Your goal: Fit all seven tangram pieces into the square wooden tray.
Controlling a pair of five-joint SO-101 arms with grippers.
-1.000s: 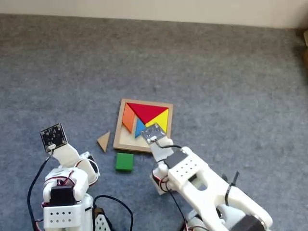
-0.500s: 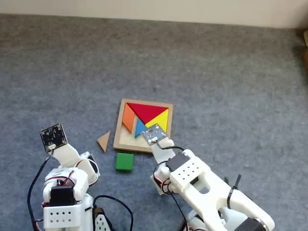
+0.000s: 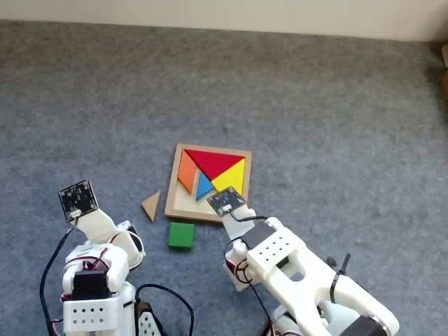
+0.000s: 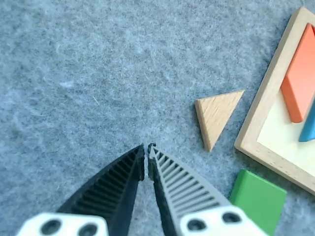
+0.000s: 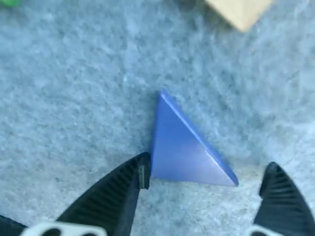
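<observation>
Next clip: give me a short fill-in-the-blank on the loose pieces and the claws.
The left claw is ____, holding nothing.
The square piece lying outside the tray is ____.
The right claw is open, with a ____ triangle between its fingers.
Missing words: shut; green; blue.

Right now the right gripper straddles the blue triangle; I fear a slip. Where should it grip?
Probably from above, since the blue triangle lies flat on carpet: one finger of the right gripper on its long slanted edge, the other at the opposite corner.
</observation>
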